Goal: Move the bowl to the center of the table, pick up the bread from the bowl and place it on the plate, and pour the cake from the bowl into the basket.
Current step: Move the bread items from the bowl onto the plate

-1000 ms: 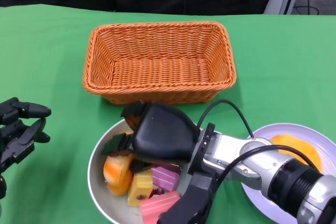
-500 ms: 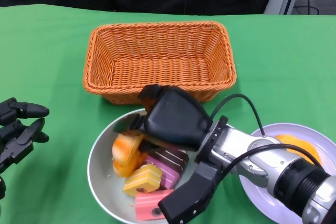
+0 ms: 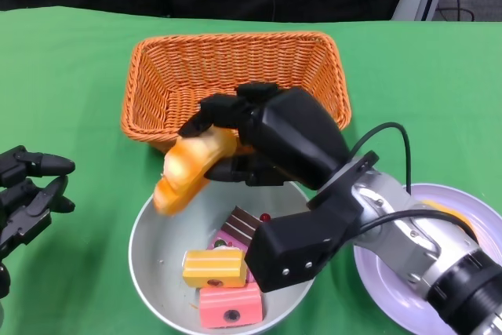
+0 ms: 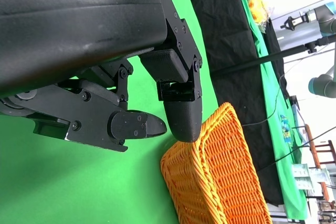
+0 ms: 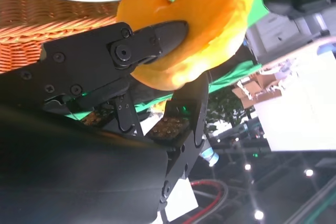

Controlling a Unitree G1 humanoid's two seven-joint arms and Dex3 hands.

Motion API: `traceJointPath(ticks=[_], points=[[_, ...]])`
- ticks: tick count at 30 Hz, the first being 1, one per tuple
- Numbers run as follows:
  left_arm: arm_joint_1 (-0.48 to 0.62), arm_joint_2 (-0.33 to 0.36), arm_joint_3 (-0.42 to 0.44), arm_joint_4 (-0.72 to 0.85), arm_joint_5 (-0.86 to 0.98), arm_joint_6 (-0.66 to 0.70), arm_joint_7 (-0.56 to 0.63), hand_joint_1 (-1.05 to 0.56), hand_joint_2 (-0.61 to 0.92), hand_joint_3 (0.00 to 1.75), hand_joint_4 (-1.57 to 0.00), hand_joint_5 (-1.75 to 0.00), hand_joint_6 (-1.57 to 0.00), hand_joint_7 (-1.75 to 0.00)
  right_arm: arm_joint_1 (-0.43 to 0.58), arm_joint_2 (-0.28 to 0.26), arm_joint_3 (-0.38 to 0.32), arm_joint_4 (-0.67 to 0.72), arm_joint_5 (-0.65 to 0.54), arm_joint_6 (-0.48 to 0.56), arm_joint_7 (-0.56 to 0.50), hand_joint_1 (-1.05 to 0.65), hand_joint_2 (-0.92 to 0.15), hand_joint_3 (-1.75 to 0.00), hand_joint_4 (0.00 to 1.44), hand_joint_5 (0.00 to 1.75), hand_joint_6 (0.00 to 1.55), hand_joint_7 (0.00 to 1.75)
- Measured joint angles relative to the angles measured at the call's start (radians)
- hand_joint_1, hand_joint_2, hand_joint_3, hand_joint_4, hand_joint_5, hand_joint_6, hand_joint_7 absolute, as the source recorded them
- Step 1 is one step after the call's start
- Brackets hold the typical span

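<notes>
The right hand point(image 3: 235, 143) grips the orange bread point(image 3: 188, 169), up in the air. Just under it is the bowl point(image 3: 153, 260) with cake pieces point(image 3: 213, 267). The basket point(image 3: 235, 84) sits behind. The left hand point(image 3: 27, 194) rests far off with its fingers slightly apart, holding nothing.

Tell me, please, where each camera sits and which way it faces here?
Head view: above, looking down at the bowl, basket and both hands.
Right wrist view: behind the right hand, facing the bread it holds.
Left wrist view: behind the empty left hand, facing the green table.
Shared: all three show the basket; the head and right wrist views show the bread.
</notes>
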Motion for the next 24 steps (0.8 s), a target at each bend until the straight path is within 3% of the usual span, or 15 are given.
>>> traceJointPath(ticks=[7, 9, 11, 14, 18, 24], points=[[-0.001, 0.0, 0.001, 0.01, -0.001, -0.002, 0.0, -0.08, 0.92, 0.36, -0.8, -1.28, -0.86, -0.88, 0.139, -0.002, -0.089, -0.223, 0.118, 0.129, 0.176, -0.26, -0.92, -0.14, 0.7, 1.47, 0.78, 0.98], [-0.002, 0.0, 0.001, 0.01, -0.004, -0.003, -0.001, -0.07, 0.92, 0.37, -0.8, -1.28, -0.86, -0.89, 0.187, -0.004, -0.12, -0.303, 0.157, 0.182, 0.227, -0.28, -0.92, -0.15, 0.72, 1.66, 0.79, 0.99], [-0.002, 0.0, 0.002, 0.011, -0.005, -0.004, -0.001, -0.06, 0.92, 0.37, -0.8, -1.29, -0.86, -0.89, 0.235, -0.011, -0.162, -0.387, 0.202, 0.241, 0.283, -0.27, -0.91, -0.15, 0.73, 1.72, 0.79, 1.0], [-0.002, 0.0, 0.002, 0.011, -0.005, -0.004, -0.001, -0.08, 0.91, 0.36, -0.8, -1.29, -0.86, -0.89, 0.284, -0.035, -0.215, -0.482, 0.247, 0.326, 0.353, -0.27, -0.92, -0.15, 0.75, 1.74, 0.78, 1.0], [-0.004, 0.001, 0.003, 0.012, -0.005, -0.003, -0.001, -0.07, 0.92, 0.36, -0.8, -1.28, -0.86, -0.88, 0.361, -0.066, -0.307, -0.648, 0.335, 0.522, 0.48, -0.22, -0.92, -0.16, 0.77, 1.75, 0.76, 1.0], [-0.005, 0.004, 0.003, 0.018, -0.005, -0.003, -0.004, -0.07, 0.92, 0.34, -0.8, -1.27, -0.87, -0.87, 0.444, -0.157, -0.433, -0.758, 0.414, 0.633, 0.571, -0.2, -0.91, -0.23, 0.78, 1.75, 0.72, 1.12]])
